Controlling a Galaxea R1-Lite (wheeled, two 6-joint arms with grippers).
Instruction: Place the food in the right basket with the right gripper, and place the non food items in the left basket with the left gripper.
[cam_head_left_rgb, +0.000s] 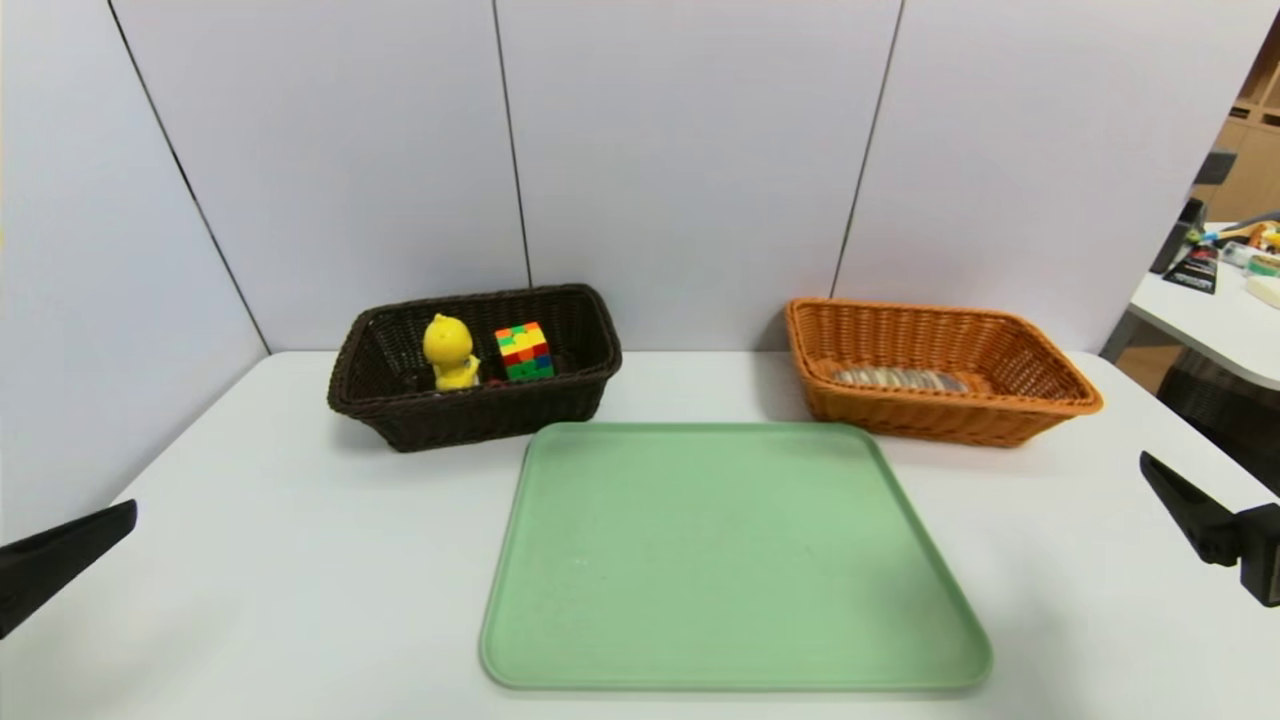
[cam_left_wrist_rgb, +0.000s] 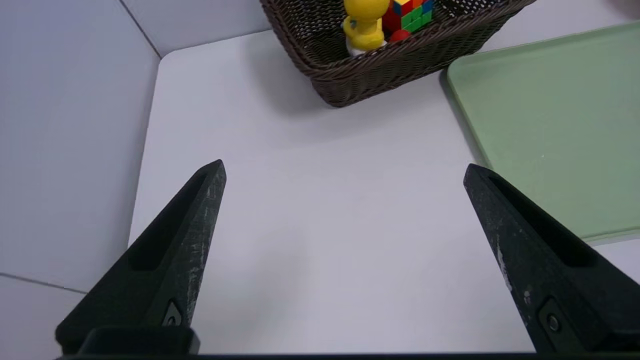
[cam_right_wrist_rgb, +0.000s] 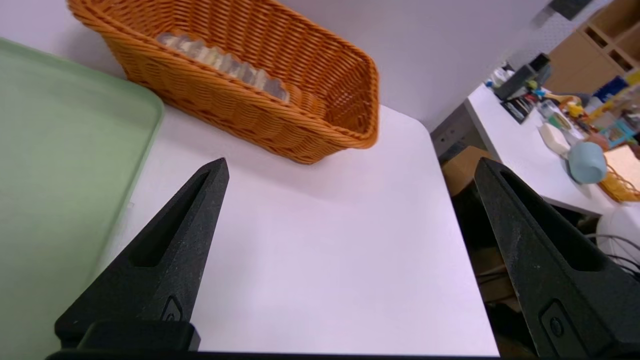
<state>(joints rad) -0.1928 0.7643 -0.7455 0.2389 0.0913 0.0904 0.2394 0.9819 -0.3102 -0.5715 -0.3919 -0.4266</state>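
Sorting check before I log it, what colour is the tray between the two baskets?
Pale green, plain, nothing on it. The tray shows best in the head view.

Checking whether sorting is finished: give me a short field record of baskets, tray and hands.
left basket: holds yellow duck toy, puzzle cube, red duck
right basket: holds loaf
green tray: bare
left hand: open, over table, near left edge
right hand: open, over table, near right edge
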